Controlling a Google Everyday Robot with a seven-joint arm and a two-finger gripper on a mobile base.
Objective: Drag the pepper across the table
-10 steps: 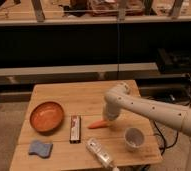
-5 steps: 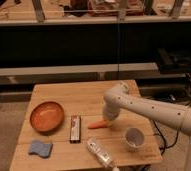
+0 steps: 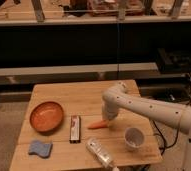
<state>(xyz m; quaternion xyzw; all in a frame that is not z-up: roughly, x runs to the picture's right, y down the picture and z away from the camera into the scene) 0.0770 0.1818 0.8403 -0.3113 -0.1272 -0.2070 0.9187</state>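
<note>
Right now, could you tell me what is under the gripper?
The orange pepper lies on the table beneath the gripper, near the table's middle. The end directly below the gripper is covered.

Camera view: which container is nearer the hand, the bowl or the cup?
The white cup, beside the hand, which is down at the orange pepper. The orange bowl sits past the dark bar, farther away.

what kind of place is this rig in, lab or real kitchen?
Probably a robot lab, not certain: a small wooden table with an orange bowl and a white cup, and a long dark counter behind. The gripper is down at the pepper on that table.
</note>
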